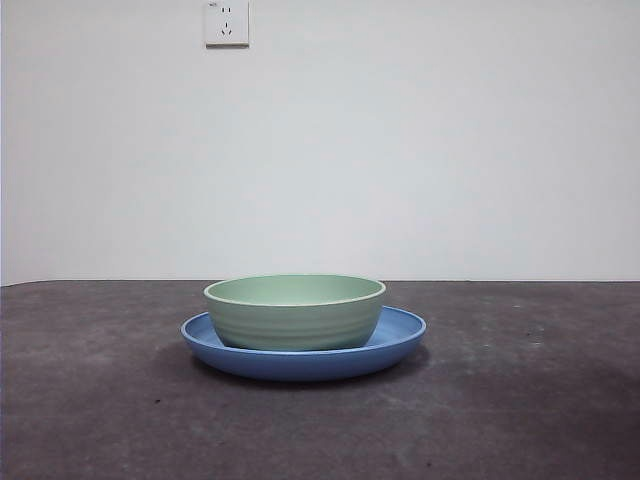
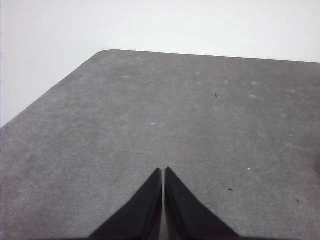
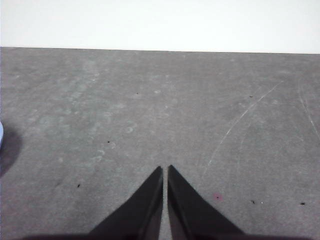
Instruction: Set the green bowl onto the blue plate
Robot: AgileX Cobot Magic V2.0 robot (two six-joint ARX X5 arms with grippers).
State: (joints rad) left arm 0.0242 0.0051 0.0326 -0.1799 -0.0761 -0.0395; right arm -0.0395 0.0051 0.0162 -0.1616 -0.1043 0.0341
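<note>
The left gripper (image 2: 163, 172) has its two black fingers (image 2: 142, 210) clenched together, tips meeting with only a hairline seam between them and nothing held. Under them lies bare dark grey bench (image 2: 150, 115), with one rounded corner of the bench and the pale wall beyond it in the left wrist view.

The right gripper (image 3: 165, 171) is the same: fingers (image 3: 192, 212) pressed tip to tip, grasping nothing, poised over the grey bench surface, which here carries pale scuffs, a thin light scratch (image 3: 240, 120) and a few dark specks. At the edge of the right wrist view a sliver of the blue plate (image 3: 1, 135) shows, with its shadow on the bench beside it, well apart from the fingers.

Neither arm appears in the front view. There the green bowl (image 1: 295, 318) sits upright inside the blue plate (image 1: 400, 335), its base resting on the plate's floor and its ridged wall rising above the plate's low rim. The bowl sits slightly off centre in the plate, so more of the blue rim shows on one side than the other. The plate lies flat on the bench, about the middle of that view. Behind stands a plain white wall (image 1: 450, 150) with a white power socket (image 1: 227, 22) high up
</note>
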